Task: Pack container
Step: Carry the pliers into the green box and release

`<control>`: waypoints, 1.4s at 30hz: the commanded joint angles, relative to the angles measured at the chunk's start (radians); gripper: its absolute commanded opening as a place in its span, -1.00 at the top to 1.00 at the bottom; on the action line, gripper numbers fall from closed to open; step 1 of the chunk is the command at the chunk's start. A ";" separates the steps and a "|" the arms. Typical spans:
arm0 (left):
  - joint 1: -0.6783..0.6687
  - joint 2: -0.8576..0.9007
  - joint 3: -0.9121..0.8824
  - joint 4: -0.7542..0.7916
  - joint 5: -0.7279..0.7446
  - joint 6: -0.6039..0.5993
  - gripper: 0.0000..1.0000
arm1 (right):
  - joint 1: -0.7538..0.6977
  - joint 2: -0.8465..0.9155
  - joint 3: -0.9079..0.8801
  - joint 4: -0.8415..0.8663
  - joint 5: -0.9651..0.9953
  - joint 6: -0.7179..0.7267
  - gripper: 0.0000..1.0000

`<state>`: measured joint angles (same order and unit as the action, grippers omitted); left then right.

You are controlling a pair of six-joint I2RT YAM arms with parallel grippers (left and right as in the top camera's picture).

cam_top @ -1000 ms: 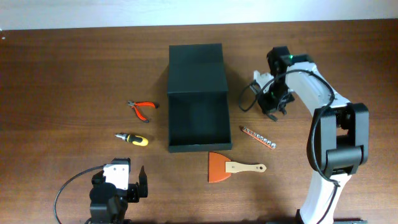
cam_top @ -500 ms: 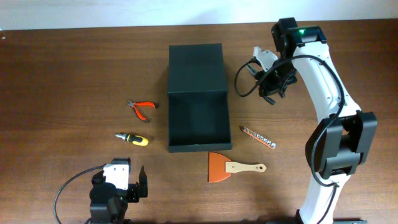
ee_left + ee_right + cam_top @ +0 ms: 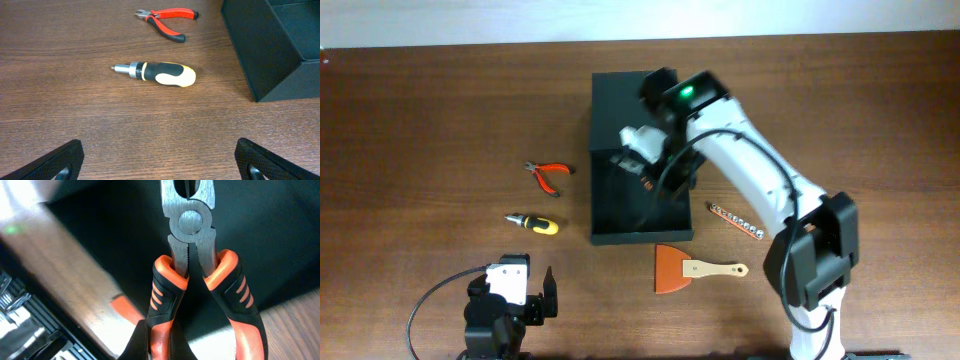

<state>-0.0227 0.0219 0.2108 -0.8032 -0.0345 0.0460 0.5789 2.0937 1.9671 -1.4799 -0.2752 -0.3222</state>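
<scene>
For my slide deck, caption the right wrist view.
Right gripper holds orange-and-black-handled steel pliers over the matte, dark green cardboard container.

The container point(image 3: 610, 105) is a dark green, nearly black, matte rectangular box. It lies in the upper middle of the overhead frame, its long axis running top to bottom. It stands open: the flap lid is folded back toward the top of the frame, still joined to the tray's far edge. The open tray takes the lower half, its low walls upright. In the left wrist view its near corner fills the upper right, resting flat on the surface point(image 3: 150, 125). In the right wrist view its dark inside fills much of the frame.
</scene>
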 commanded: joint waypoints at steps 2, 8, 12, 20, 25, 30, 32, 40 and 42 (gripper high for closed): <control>0.006 -0.008 -0.010 0.001 -0.007 0.016 -0.98 | 0.046 -0.027 -0.018 0.050 -0.005 -0.011 0.92; 0.006 -0.008 -0.010 0.001 -0.007 0.015 -0.98 | 0.089 -0.026 -0.131 0.180 -0.005 -0.006 0.92; 0.006 -0.008 -0.010 0.001 -0.007 0.016 -0.98 | 0.080 -0.026 -0.228 0.239 -0.002 0.042 0.92; 0.006 -0.008 -0.010 0.001 -0.007 0.015 -0.98 | 0.060 -0.026 -0.326 0.377 -0.002 0.180 0.92; 0.006 -0.008 -0.010 0.001 -0.007 0.016 -0.98 | 0.060 -0.026 -0.335 0.429 0.031 0.276 0.92; 0.006 -0.008 -0.010 0.001 -0.007 0.015 -0.98 | 0.060 -0.026 -0.335 0.444 0.074 0.332 0.92; 0.006 -0.008 -0.010 0.001 -0.007 0.015 -0.98 | 0.060 -0.026 -0.335 0.446 0.074 0.332 0.92; 0.006 -0.008 -0.010 0.001 -0.007 0.015 -0.98 | 0.062 -0.027 -0.335 0.449 0.078 0.332 0.81; 0.006 -0.008 -0.010 0.001 -0.007 0.015 -0.98 | 0.062 -0.027 -0.335 0.452 0.083 0.332 0.77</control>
<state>-0.0227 0.0219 0.2108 -0.8032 -0.0345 0.0460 0.6430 2.0926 1.6329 -1.0374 -0.2077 0.0017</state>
